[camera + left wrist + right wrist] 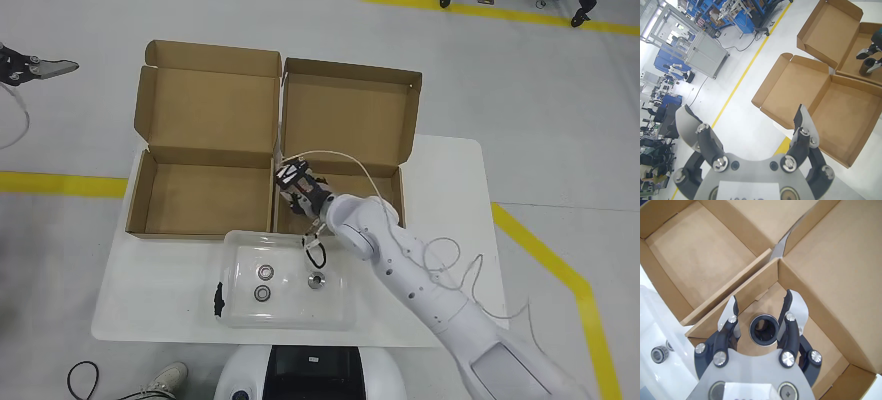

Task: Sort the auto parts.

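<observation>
Workshop floor, grey with a yellow line (60, 183), around a white table (450, 190). Above the right box (753, 283), at the height of the cylinder's top, right gripper (762, 302), fingers spread and pinching nothing. Between those fingers, upright on the box floor, a dark cylinder (763, 330) with a hollow bore. 1 finger just beside its wall, contact impossible to tell; the other finger clearly apart from it. Same pairing from the left wrist view: right gripper (866, 63) straddling the dark cylinder (866, 68) near a corner of the right box (851, 47).

From above, right gripper (300, 185) at the far left corner of the right box (350, 110). Touching that box side by side, the left box (200, 195), both with lids open and leaning back.

Nearer the robot, just in front of the 2 boxes, a clear tray (290, 312) holding 3 round metal parts (266, 270), apart from one another. Just outside the tray's left wall, on the table, a small black part (218, 298).

Well off to the left, out over the floor and away from the table, left gripper (40, 68), fingers wide apart (743, 113), empty.
</observation>
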Action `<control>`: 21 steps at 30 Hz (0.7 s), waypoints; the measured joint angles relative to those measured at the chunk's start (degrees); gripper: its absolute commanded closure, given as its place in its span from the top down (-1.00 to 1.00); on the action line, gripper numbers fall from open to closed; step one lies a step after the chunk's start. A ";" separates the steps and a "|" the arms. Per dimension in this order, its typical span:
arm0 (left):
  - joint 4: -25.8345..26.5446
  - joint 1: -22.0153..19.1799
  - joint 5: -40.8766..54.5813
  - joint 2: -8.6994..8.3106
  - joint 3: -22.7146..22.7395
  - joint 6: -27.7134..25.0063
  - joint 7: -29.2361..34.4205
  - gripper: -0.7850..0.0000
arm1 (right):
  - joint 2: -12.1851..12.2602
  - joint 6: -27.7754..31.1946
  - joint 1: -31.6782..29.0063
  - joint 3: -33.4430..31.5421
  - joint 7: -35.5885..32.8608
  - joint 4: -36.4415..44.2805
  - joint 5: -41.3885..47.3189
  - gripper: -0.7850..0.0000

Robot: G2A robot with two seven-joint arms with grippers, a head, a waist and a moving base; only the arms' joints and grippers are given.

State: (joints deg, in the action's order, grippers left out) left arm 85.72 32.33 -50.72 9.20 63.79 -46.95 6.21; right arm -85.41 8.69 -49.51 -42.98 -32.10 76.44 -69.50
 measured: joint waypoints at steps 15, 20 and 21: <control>0.00 0.00 0.00 0.00 0.00 0.00 0.00 1.00 | 4.68 17.27 -12.97 -6.79 -8.39 24.46 -4.11 0.31; 0.00 0.00 0.00 0.00 0.00 0.00 0.00 1.00 | 5.90 22.29 -16.88 -7.26 -10.28 28.91 -6.24 0.33; 0.00 0.00 0.00 0.00 0.00 0.00 0.00 1.00 | 6.08 23.25 -17.46 -7.16 -10.50 29.35 -6.59 0.35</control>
State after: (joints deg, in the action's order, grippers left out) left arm 85.72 32.33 -50.72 9.20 63.79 -46.95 6.21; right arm -79.33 31.94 -66.97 -50.14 -42.60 105.80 -76.08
